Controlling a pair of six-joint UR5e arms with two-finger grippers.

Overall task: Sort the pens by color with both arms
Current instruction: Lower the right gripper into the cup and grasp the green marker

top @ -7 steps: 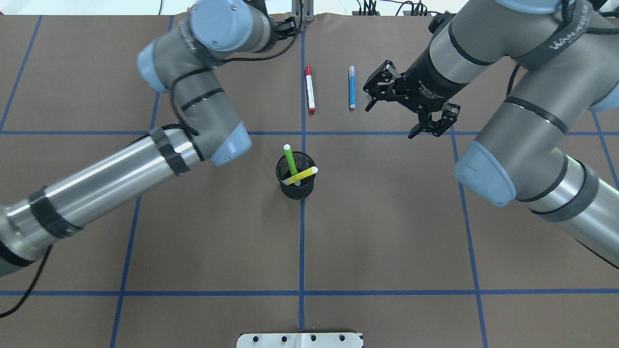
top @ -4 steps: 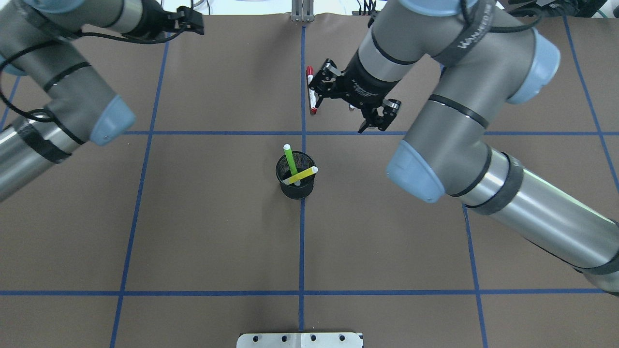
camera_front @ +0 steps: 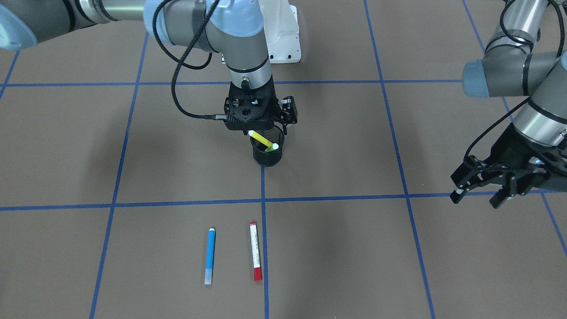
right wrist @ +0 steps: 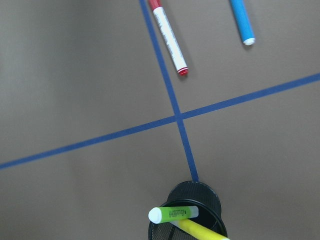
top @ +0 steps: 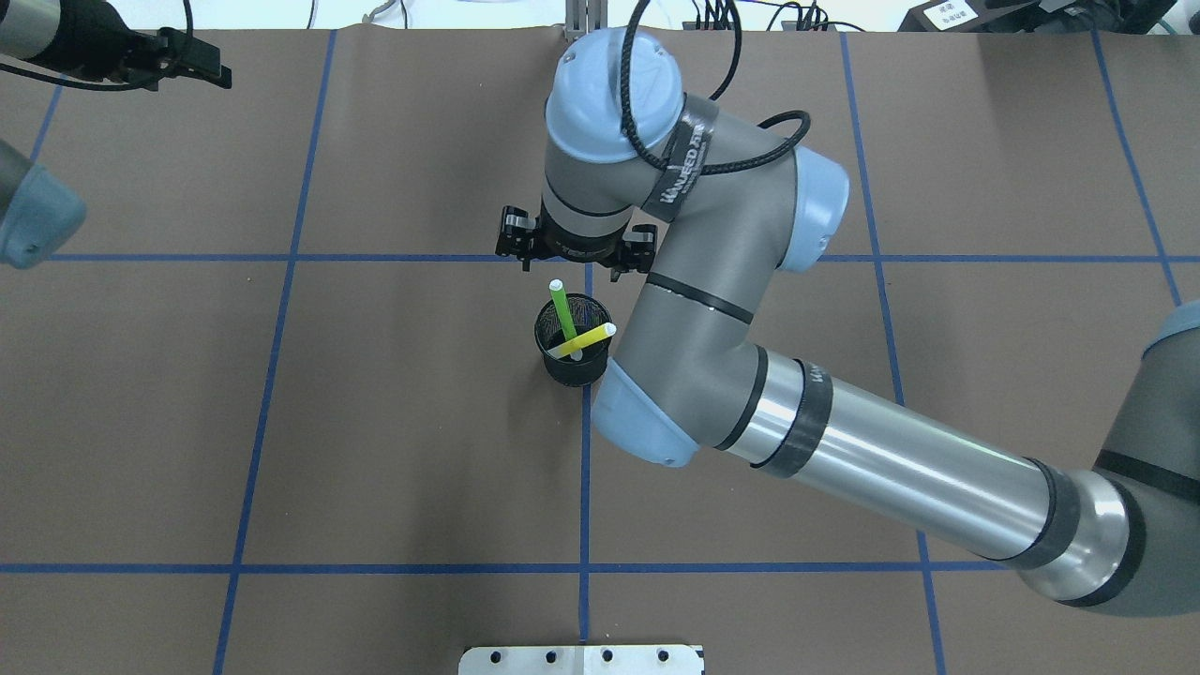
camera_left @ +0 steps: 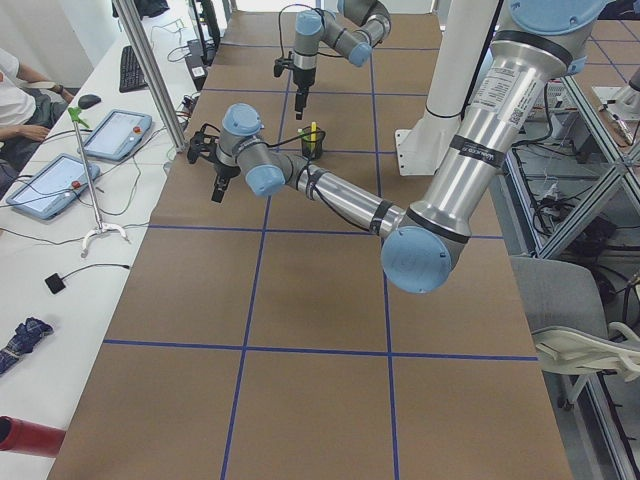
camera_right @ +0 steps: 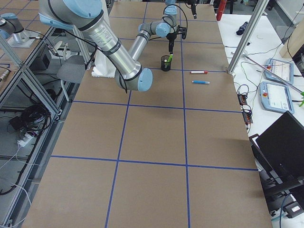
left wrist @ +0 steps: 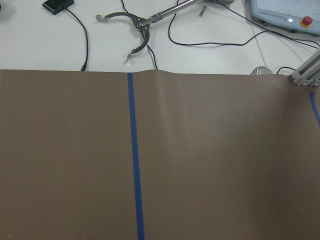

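Observation:
A light green pen [top: 562, 309] and a yellow pen [top: 586, 339] stand in the black mesh cup [top: 572, 366] at the table's middle. The blue pen [camera_front: 210, 254] and the red-capped white pen [camera_front: 254, 250] lie side by side on the brown table beyond the cup; in the overhead view my right arm hides them. They also show in the right wrist view, the red-capped pen [right wrist: 169, 37] beside the blue pen [right wrist: 241, 20]. My right gripper [top: 574, 251] hangs open and empty just above the cup's far rim. My left gripper [camera_front: 478, 197] is open and empty, over the far left corner.
The white mounting base [top: 581, 659] sits at the near edge. Blue tape lines [top: 281, 257] divide the table into squares. Cables and a tool lie past the far edge [left wrist: 140, 35]. My right forearm [top: 891, 459] stretches across the right half.
My right gripper has swung from beside the blue and red-capped pens back over the cup. My left arm has drawn away to the far left corner.

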